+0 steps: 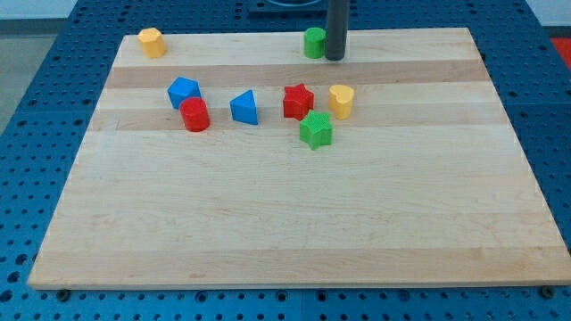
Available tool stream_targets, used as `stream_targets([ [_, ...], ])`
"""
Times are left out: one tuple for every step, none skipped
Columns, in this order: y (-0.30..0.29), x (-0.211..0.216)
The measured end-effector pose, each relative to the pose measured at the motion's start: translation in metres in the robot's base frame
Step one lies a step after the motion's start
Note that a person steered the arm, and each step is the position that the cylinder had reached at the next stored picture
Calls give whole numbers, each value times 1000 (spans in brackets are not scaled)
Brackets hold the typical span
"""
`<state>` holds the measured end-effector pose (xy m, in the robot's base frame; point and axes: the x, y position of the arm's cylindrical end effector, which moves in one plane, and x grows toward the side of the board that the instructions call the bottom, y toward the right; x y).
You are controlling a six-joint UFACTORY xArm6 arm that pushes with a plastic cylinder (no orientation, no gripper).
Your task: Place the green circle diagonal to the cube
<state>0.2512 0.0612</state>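
Observation:
The green circle (313, 42) stands near the top edge of the wooden board, just right of the middle. My tip (335, 58) is right beside it, at its right side, touching or nearly touching it. The blue cube (183, 91) sits at the view's left, in the upper part of the board, with a red cylinder (194, 115) touching its lower right. The green circle is far to the right of the cube and higher in the view.
A blue triangle (244, 108), a red star (298, 102), a yellow heart (341, 100) and a green star (315, 130) form a loose group below the green circle. A yellow hexagon (152, 42) sits in the board's (285, 223) top left corner.

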Motion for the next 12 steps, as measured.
stream_targets([
  [-11, 0],
  [-11, -2],
  [-11, -5],
  [-13, -8],
  [-17, -10],
  [-25, -11],
  [-43, -10],
  [-61, -10],
  [-79, -10],
  [-91, -10],
  [-91, -15],
  [-92, -26],
])
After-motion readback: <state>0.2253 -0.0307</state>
